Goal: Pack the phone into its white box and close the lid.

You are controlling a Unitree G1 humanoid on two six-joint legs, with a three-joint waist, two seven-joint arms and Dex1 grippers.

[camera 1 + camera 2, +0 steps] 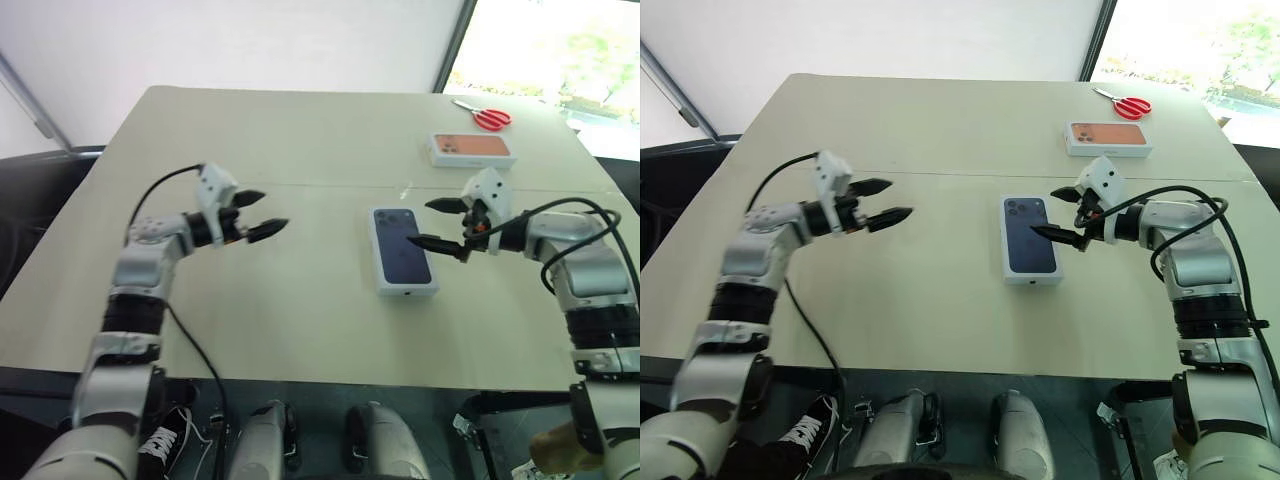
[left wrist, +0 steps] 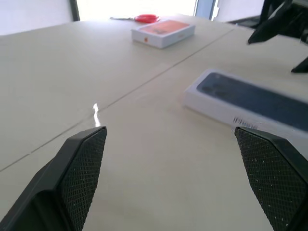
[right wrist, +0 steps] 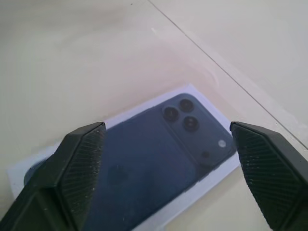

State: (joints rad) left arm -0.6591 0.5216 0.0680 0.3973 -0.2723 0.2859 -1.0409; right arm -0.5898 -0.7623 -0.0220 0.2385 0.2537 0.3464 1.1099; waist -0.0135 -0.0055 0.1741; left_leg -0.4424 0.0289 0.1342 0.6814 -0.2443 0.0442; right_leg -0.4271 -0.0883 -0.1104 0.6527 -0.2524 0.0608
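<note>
Closed white box (image 1: 404,251) flat on counter (image 1: 300,300), lid (image 1: 1027,238) on, dark blue phone print facing up. Right tool (image 1: 440,225) open, just beside box's right edge, not touching. Left tool (image 1: 262,213) open, well apart to left. Pink-orange printed box (image 1: 470,149) and red scissors (image 1: 485,116) far back.

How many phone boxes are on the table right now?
2. The closed white cardboard box printed with a dark blue phone lies mid-table beside the right pincer. The white box with pink-orange print sits farther back, near the red-handled scissors.
</note>
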